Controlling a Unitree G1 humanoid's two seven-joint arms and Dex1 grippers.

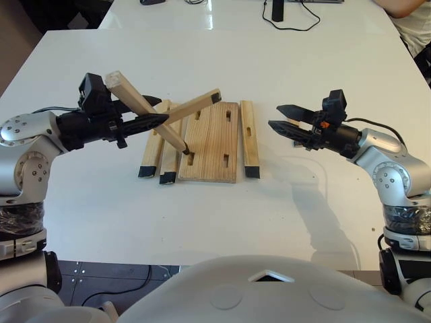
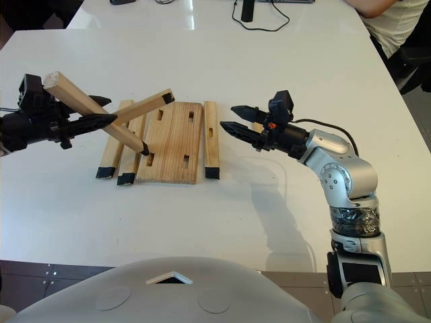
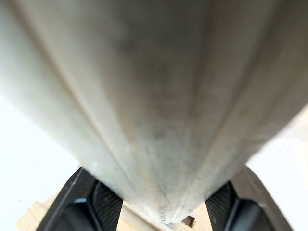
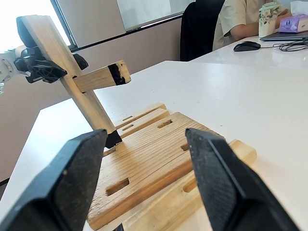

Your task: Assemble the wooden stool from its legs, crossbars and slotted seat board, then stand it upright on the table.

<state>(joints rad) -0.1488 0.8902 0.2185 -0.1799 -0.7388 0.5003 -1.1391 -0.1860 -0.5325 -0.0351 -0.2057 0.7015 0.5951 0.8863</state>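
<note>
Setting: an office, or a robotics lab housed in one.
Centre of the head views: a broad white table [image 1: 222, 215] serves as the workbench.
Top edge: a second white desk [image 1: 229, 17] abuts it, with black cables [image 1: 296, 17] trailing across.
Upper right, right wrist view: a computer mouse [image 4: 247, 46], a laptop's edge [image 4: 284, 35] and a tissue box [image 4: 298, 22].
Background there: a black office chair [image 4: 197, 29], a beige wall [image 4: 144, 43] and a bright window [image 4: 7, 21].

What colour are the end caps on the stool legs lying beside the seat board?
Black caps on pale wood legs, clearest in the left eye view.
</note>
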